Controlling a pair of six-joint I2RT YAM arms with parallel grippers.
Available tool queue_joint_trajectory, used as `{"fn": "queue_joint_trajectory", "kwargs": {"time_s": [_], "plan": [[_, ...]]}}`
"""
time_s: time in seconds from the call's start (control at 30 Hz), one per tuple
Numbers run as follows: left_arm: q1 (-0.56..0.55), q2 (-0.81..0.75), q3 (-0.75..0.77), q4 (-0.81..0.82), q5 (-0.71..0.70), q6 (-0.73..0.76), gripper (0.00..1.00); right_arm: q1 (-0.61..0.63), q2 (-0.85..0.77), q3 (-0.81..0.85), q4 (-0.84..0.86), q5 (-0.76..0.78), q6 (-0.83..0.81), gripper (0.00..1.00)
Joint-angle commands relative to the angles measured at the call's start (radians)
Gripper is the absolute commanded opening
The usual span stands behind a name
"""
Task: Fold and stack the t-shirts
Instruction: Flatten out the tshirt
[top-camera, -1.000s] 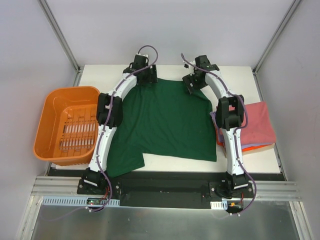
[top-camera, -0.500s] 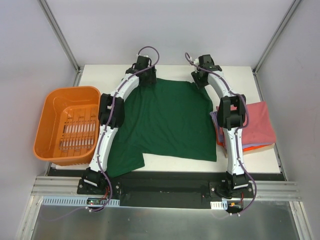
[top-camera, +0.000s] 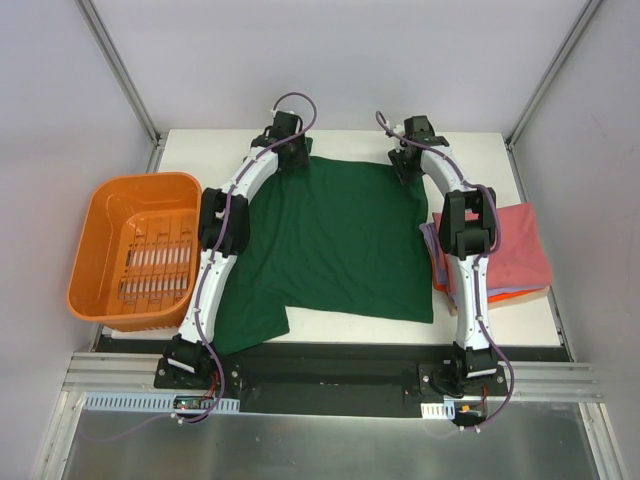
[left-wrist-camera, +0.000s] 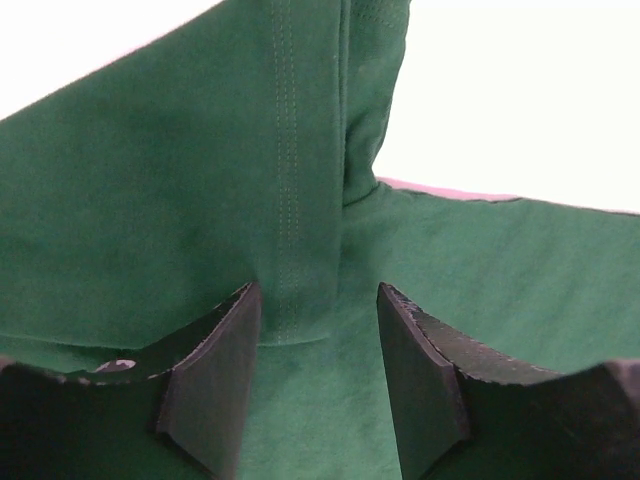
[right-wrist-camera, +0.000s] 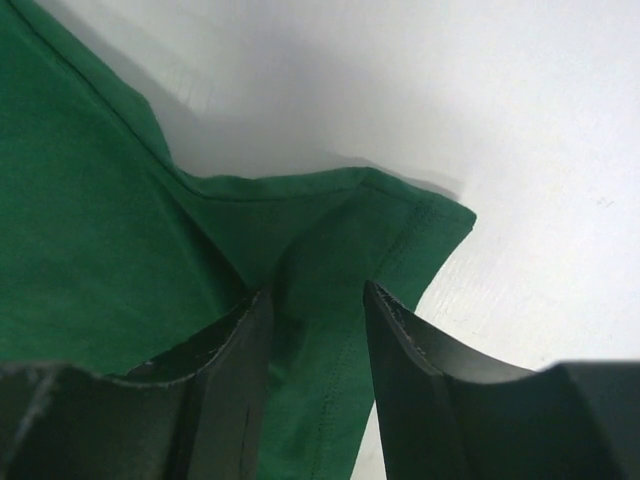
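Both sets of jaws at the far edge of the dark green t-shirt (top-camera: 335, 240). Left gripper (left-wrist-camera: 318, 290): jaws part spread, astride a raised hem fold, not yet clamped. Right gripper (right-wrist-camera: 318, 292): jaws part open around the puckered far-right corner. Lying flat on worktop (top-camera: 480, 150); folded t-shirts (top-camera: 520, 245) just right of it, orange basket (top-camera: 100, 215) left.

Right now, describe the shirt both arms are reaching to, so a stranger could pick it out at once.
On the white table, between the orange basket on the left and the folded stack on the right, lies the dark green t-shirt. It is the only cloth spread out flat, and the only green one.
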Motion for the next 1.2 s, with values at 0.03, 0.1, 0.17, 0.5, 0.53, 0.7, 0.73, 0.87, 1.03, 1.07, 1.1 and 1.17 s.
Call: {"fn": "queue_joint_trajectory", "kwargs": {"time_s": [0.03, 0.1, 0.17, 0.5, 0.53, 0.7, 0.73, 0.87, 1.03, 1.07, 1.1, 1.17], "plan": [[0.002, -0.001, 0.038, -0.096, -0.010, -0.010, 0.49, -0.019, -0.059, -0.066, -0.044, -0.055, 0.008, 0.46], [0.002, 0.011, 0.050, -0.122, 0.008, -0.013, 0.49, -0.022, -0.071, -0.081, -0.044, -0.054, 0.011, 0.47], [0.003, 0.031, 0.081, -0.161, 0.011, -0.021, 0.49, -0.023, -0.080, -0.101, -0.044, -0.095, 0.011, 0.48], [0.008, 0.007, 0.108, -0.154, -0.056, -0.024, 0.21, -0.029, -0.102, -0.182, -0.043, -0.102, 0.027, 0.49], [0.008, -0.003, 0.107, -0.145, -0.067, -0.014, 0.16, -0.029, -0.103, -0.188, -0.044, -0.098, 0.027, 0.49], [0.021, -0.049, 0.104, -0.108, -0.148, 0.034, 0.00, -0.042, -0.109, -0.208, -0.046, -0.092, 0.033, 0.49], [0.029, -0.058, 0.101, -0.099, -0.151, 0.040, 0.00, -0.046, -0.111, -0.213, -0.047, -0.091, 0.033, 0.49], [0.077, -0.089, 0.081, -0.050, -0.133, 0.036, 0.00, -0.052, -0.111, -0.224, -0.047, -0.092, 0.037, 0.48], [0.135, -0.086, 0.069, 0.106, -0.073, 0.023, 0.00, -0.054, -0.109, -0.228, -0.049, -0.095, 0.034, 0.47], [0.147, -0.080, 0.067, 0.146, -0.055, 0.011, 0.00, -0.056, -0.109, -0.227, -0.049, -0.095, 0.033, 0.47], [0.159, -0.072, 0.064, 0.198, -0.038, 0.000, 0.00, -0.056, -0.105, -0.225, -0.049, -0.095, 0.034, 0.47], [0.184, -0.050, 0.061, 0.294, -0.041, -0.042, 0.00, -0.056, -0.102, -0.222, -0.052, -0.094, 0.033, 0.47]]}}
